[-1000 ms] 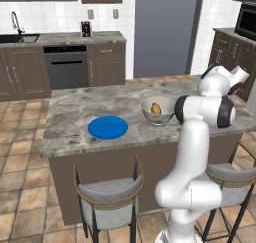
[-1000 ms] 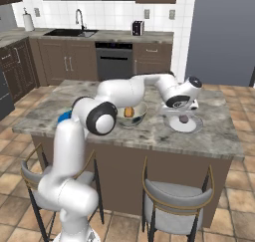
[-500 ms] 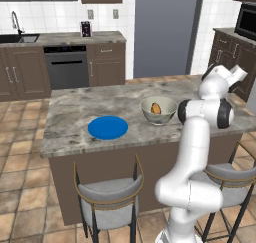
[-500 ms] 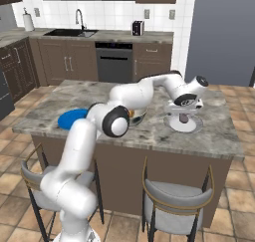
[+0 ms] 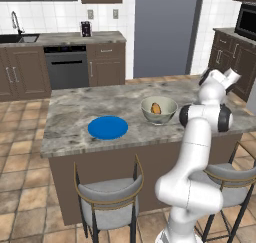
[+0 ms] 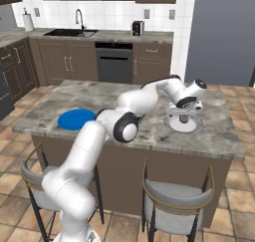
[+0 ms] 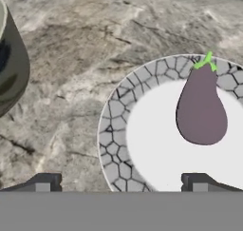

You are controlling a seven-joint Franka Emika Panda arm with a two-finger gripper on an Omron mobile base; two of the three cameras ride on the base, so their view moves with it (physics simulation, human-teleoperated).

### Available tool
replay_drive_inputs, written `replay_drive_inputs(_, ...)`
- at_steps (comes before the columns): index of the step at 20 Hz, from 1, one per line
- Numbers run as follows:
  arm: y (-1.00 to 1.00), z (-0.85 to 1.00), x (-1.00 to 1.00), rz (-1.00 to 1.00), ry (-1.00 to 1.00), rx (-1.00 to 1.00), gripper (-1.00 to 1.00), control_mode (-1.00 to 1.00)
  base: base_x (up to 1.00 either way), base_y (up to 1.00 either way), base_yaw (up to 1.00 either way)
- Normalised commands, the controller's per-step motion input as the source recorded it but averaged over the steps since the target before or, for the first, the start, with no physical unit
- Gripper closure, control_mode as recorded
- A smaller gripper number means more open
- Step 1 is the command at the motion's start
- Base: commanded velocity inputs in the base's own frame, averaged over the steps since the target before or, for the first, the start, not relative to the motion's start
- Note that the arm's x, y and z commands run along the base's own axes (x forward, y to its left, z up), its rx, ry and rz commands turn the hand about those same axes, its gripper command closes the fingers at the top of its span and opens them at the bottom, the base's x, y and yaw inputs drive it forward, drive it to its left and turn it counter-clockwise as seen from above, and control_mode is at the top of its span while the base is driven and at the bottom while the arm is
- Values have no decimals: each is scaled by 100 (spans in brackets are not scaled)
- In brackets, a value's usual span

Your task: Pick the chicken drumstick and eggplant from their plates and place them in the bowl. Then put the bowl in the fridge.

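Note:
The eggplant, dark purple with a green stem, lies on a white plate with a grey mosaic rim. My gripper hangs open just above that plate, with the eggplant below and a little to one side of its fingers. The chicken drumstick lies inside the pale grey-green bowl, whose wall shows at the left of the hand view. The flat blue plate lies bare at the island's left. A tall slate-blue block stands at the back; I cannot tell if it is the fridge.
The things sit on a marble island with two grey stools at its near side. Dark brown cabinets, a dishwasher and a sink line the back wall. My arm's elbow reaches across the island's middle.
The elbow has swung to the right across the island and the hand has settled slightly lower over the white plate. The jaws stayed open.

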Motion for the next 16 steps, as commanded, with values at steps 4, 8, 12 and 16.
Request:
replay_drive_inputs(4, -3, -10, 45, 0, 2, -6, -100, -100, 0, 0, 0)
replay_drive_inputs(8, -14, -6, 37, 0, 4, -5, -100, -100, 0, 0, 0)
replay_drive_inputs(12, -18, -13, 28, 1, 7, -6, -100, -100, 0, 0, 0)
replay_drive_inputs(16, -22, -8, 31, 0, 7, -4, -100, -100, 0, 0, 0)
